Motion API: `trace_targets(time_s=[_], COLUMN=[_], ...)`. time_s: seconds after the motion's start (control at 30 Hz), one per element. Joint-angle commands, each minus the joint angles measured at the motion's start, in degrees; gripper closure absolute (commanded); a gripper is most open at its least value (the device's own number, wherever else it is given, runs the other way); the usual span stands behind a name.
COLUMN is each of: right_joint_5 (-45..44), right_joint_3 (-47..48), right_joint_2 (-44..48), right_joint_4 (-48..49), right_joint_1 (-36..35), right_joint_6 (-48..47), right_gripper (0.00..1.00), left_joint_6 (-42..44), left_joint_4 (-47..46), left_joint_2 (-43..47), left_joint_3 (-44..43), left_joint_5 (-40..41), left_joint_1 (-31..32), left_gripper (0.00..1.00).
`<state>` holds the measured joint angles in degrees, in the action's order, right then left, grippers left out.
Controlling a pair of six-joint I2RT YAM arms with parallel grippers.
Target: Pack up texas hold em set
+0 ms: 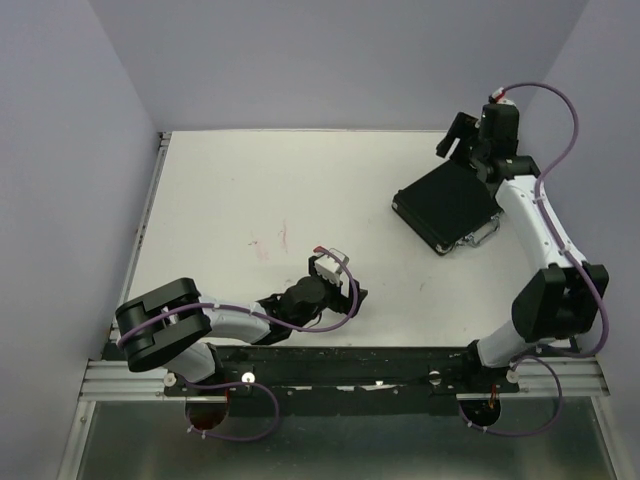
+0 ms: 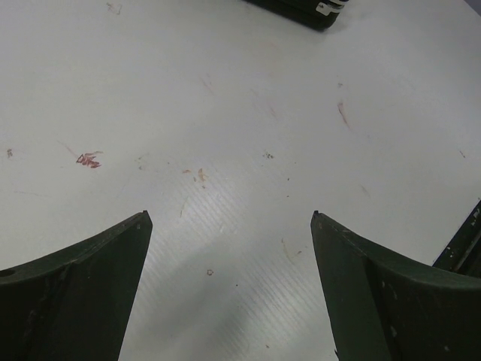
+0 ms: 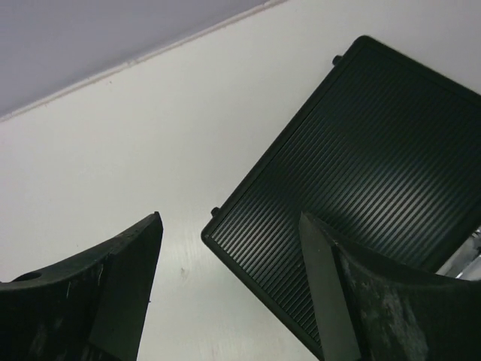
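The black ribbed case (image 1: 446, 207) lies closed and flat on the white table (image 1: 250, 190) at the right, its silver handle (image 1: 478, 236) toward the near right. In the right wrist view its ribbed lid (image 3: 361, 173) fills the right side. My right gripper (image 1: 457, 140) is open above the case's far corner; its jaws hover well above the case without touching. My left gripper (image 1: 338, 277) is open and empty low over bare table near the front middle (image 2: 229, 218). A corner of the case (image 2: 301, 9) shows at the top of the left wrist view. Chips, cards, marker and disc are out of view.
Red pen marks (image 1: 270, 243) stain the table's middle. Purple-grey walls enclose the table at the back and sides. A black rail (image 1: 350, 365) runs along the near edge with both arm bases on it.
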<state>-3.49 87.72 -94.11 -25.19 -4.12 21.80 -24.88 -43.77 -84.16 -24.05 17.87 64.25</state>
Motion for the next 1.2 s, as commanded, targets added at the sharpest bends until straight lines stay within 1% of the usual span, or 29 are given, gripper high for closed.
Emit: trace_targets(time_s=[0.0,0.17,0.27,0.3,0.4,0.47,0.53,0.6,0.8,0.9,1.07,1.17], right_joint_5=[-6.35,-7.76,-8.73,-8.47,-6.54,-7.14,-8.55,-9.95,-12.68,-12.95,-13.65,-15.49], right_joint_3=[-8.24,-20.64,-26.18,-28.29,-34.53,-36.91,-38.06,-38.85,-40.35,-39.65,-39.29,-40.08], right_joint_2=[11.03,19.65,23.69,25.18,27.74,28.27,27.84,27.75,25.73,23.71,22.47,22.21], right_joint_4=[4.89,3.49,0.85,0.06,-0.91,-1.96,-3.37,-3.64,0.14,1.10,1.63,1.99], right_joint_1=[0.16,0.16,0.16,0.16,0.16,0.16,0.16,0.16,0.25,0.25,0.25,0.34], right_joint_6=[2.19,3.60,4.56,5.17,6.49,7.11,7.64,7.82,7.64,7.55,8.52,8.52], right_gripper=[0.19,0.25,0.35,0.36,0.40,0.43,0.47,0.49,0.56,0.64,0.67,0.68], left_joint_6=[0.10,0.19,0.19,0.19,0.19,0.19,0.19,0.19,0.10,0.10,0.10,0.10], left_joint_4=[-0.53,-1.32,-1.49,-1.58,-1.85,-2.02,-2.11,-2.20,-2.46,-2.55,-2.64,-2.55], left_joint_2=[-0.30,-0.04,-0.04,-0.04,-0.04,0.14,0.14,0.14,0.40,0.49,0.58,0.58], left_joint_3=[-0.56,-0.03,0.15,0.23,0.32,0.50,0.67,0.67,1.03,1.11,1.20,1.20], left_joint_5=[0.76,0.76,0.68,0.68,0.76,0.76,0.76,0.76,0.94,1.03,1.03,1.03], left_joint_1=[0.35,0.26,0.35,0.35,0.26,0.35,0.35,0.35,0.35,0.35,0.26,0.35], left_gripper=[0.05,0.05,0.05,0.05,0.05,0.05,0.05,0.05,0.05,0.05,0.05,0.05])
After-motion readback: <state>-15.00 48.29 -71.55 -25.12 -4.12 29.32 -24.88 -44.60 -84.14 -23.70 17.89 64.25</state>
